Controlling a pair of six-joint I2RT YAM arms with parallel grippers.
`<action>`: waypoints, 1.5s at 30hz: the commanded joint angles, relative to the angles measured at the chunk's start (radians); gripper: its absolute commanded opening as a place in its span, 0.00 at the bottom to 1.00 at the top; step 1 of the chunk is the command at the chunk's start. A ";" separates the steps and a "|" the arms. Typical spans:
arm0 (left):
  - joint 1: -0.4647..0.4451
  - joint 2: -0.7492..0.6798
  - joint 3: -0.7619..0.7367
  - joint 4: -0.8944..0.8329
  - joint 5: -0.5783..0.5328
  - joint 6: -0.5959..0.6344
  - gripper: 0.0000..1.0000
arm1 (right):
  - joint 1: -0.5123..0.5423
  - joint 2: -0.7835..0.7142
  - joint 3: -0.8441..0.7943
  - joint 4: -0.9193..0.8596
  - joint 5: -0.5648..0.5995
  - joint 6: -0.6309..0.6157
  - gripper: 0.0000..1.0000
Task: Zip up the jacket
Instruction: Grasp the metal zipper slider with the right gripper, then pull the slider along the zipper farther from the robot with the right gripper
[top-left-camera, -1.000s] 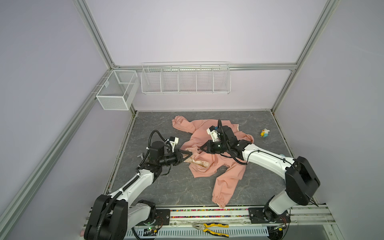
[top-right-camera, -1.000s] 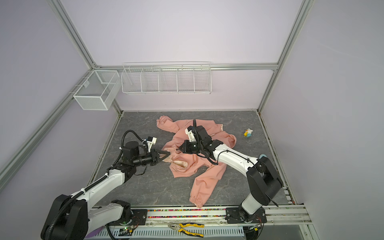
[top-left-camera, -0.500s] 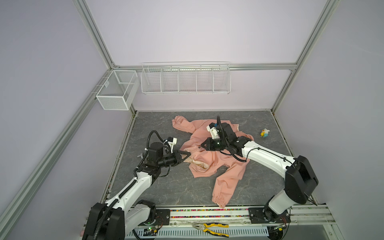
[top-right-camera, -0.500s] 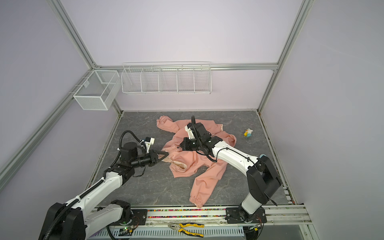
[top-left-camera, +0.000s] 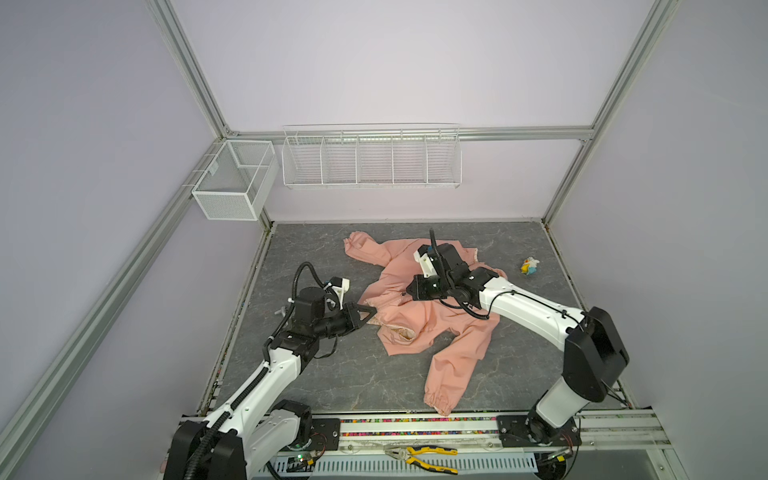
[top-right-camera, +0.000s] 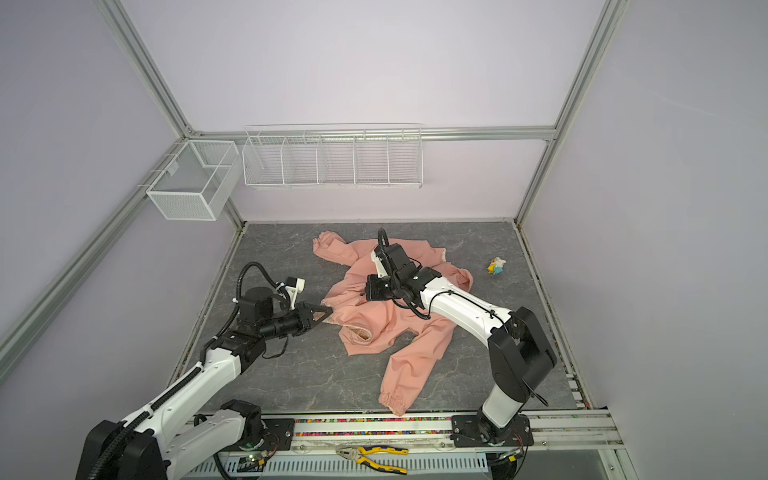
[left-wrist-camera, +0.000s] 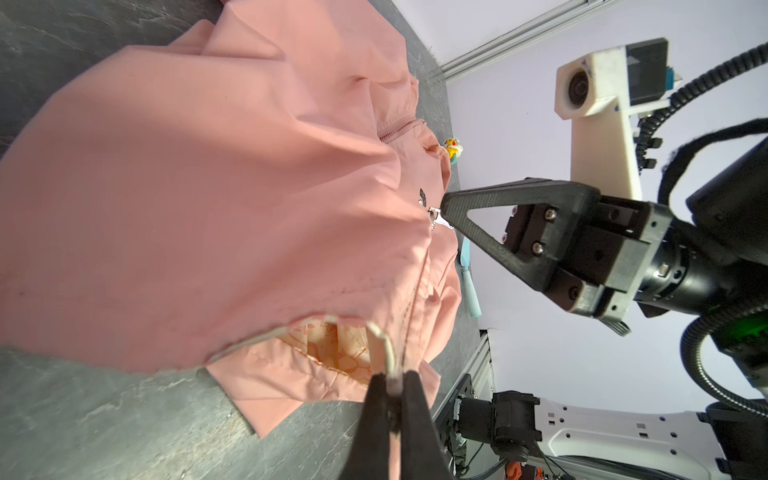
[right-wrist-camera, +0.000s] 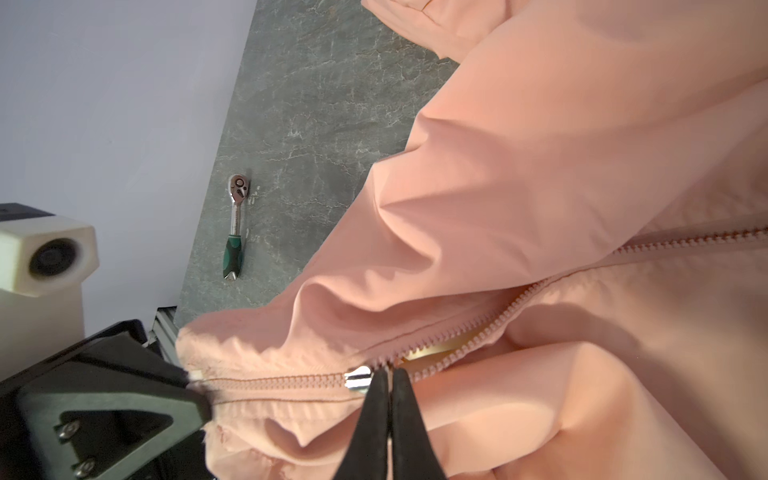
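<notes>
Nearest me, low in both top views, one sleeve of the jacket trails limp toward the front rail. That tells me what I've got: thin, light, floppy cloth that bunches and drags rather than holding a shape. So I take it only by its firm bits.

Left of centre, my left gripper is clamped tight on the jacket's hem, right at the bottom end of the zip. At the lower middle of the left wrist view, my fingers pinch a little white tab there, and cream lining peeks out just above. That arm reaches low and nearly level over the grey table, tips pointing right. It's my anchor.

A little farther in, at frame centre, my right gripper is closed on the zipper pull. Low in the right wrist view, the silver slider sits just beside my pinched tips. The teeth are joined to its left and gape open to its right. That forearm stretches up-left from its base at lower right, over the jacket, tips facing the other gripper.

The pull is small, slick metal, and I reckon it slips free unless the cloth between my grips is taut.

Farthest back, the other sleeve lies crumpled at upper centre, with a small toy well apart to the right.
</notes>
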 joint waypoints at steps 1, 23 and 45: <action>0.000 -0.025 0.022 -0.054 -0.058 0.032 0.00 | -0.012 0.018 0.027 -0.043 0.079 -0.038 0.07; 0.000 -0.078 -0.008 -0.177 -0.271 0.080 0.00 | -0.031 0.075 0.070 -0.109 0.169 -0.086 0.07; 0.000 -0.086 -0.019 -0.193 -0.299 0.085 0.00 | -0.079 0.116 0.089 -0.152 0.239 -0.128 0.07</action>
